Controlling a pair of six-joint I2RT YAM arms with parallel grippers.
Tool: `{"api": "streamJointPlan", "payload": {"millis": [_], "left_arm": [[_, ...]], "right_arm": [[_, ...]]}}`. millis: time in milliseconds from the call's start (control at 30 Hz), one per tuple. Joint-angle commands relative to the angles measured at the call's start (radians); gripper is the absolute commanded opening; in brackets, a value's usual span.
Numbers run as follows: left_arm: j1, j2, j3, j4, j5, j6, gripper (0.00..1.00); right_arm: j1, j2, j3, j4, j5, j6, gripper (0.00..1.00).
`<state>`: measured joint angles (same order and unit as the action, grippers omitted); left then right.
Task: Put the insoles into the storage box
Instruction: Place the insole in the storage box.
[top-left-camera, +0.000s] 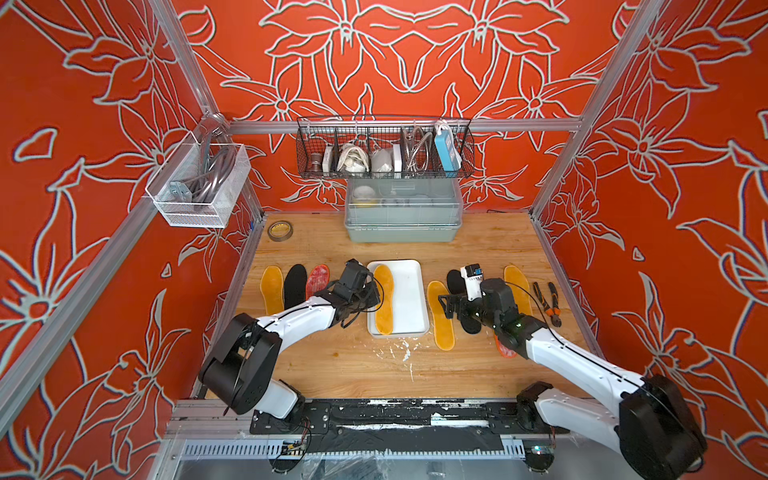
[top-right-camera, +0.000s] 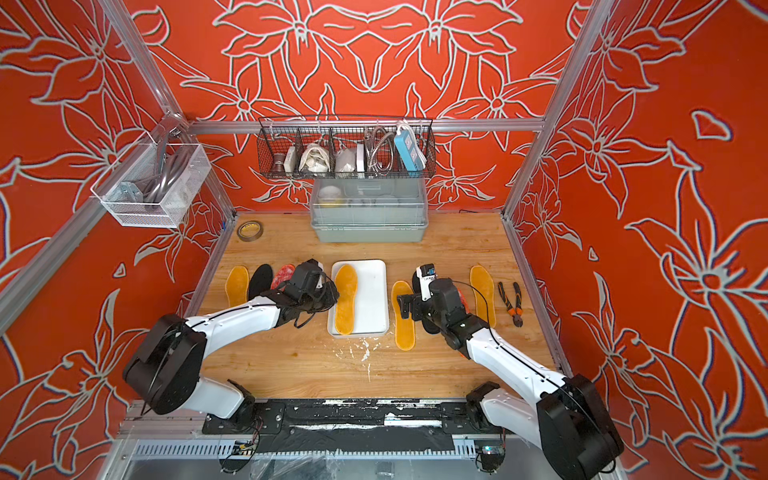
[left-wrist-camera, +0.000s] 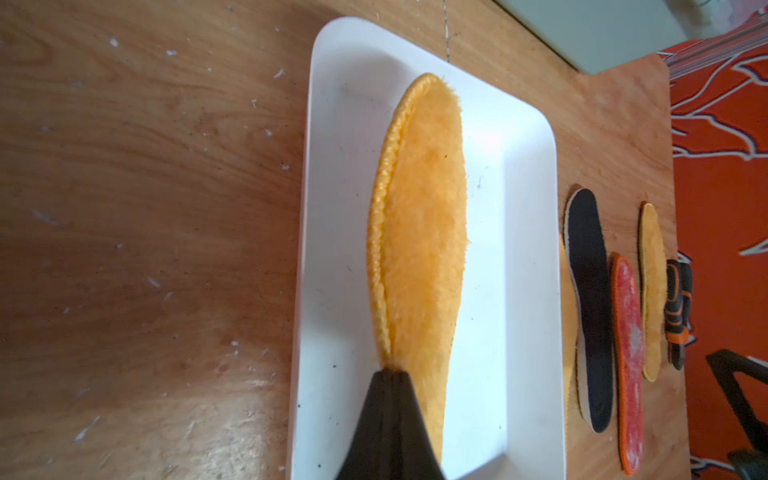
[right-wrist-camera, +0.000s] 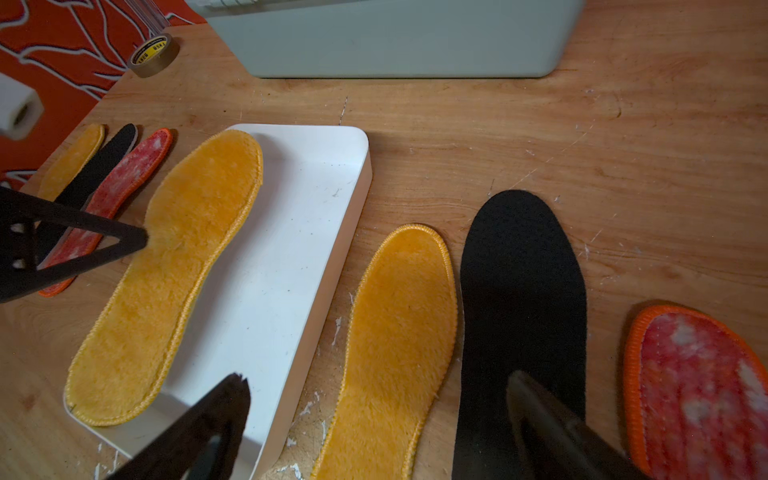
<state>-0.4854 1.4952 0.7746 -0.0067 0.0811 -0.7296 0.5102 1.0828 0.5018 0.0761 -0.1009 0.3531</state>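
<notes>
The step in hand looks like the placing of the first insole. The left end effector (left-wrist-camera: 390, 386) is clamped shut on one long edge of a fuzzy amber-yellow foot-shaped insole (left-wrist-camera: 424, 228). That insole is inside the shallow white rectangular plastic storage box (top-left-camera: 409, 299) at the centre of both top views, along the box's left-hand half. In the left wrist view it looks tilted, with the pinched edge raised. The next move therefore calls for letting go and lifting clear, so the insole drops flat and the bare right-hand half stays free.

The right end effector (right-wrist-camera: 378, 390) hangs empty with its jaws spread wide. It is above a second amber-yellow insole (top-left-camera: 441, 316) and a black insole (top-left-camera: 455, 280), which lie side by side on the wooden tabletop (top-left-camera: 332, 365) just right of the box. Either looks a likely next pick, and that would need a descent onto a thin edge.

Further right, a red-and-white mottled insole (top-left-camera: 505, 349) is partly hidden under the right arm. A third amber-yellow insole (top-left-camera: 515, 282) lies near the orange-handled pliers (top-left-camera: 548, 303). Left of the box, a yellow insole (top-left-camera: 271, 289), a black one (top-left-camera: 295, 284) and a red mottled one (top-left-camera: 318, 279) lie in a row.
</notes>
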Motion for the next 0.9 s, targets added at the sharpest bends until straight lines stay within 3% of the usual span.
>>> {"api": "streamJointPlan", "payload": {"millis": [0,467,867], "left_arm": [[-0.005,0.025,0.028,0.017,-0.014,0.022,0.0],[-0.006,0.075,0.051,0.006,-0.034,0.034,0.0],[-0.006,0.08,0.056,-0.006,-0.05,0.033,0.12]], "right_arm": [[-0.002,-0.012,-0.019,0.006,0.01,-0.008,1.0],[-0.004,-0.003,-0.016,0.006,0.014,-0.005,1.0],[-0.002,0.005,-0.016,0.01,0.018,0.0,1.0]]}}
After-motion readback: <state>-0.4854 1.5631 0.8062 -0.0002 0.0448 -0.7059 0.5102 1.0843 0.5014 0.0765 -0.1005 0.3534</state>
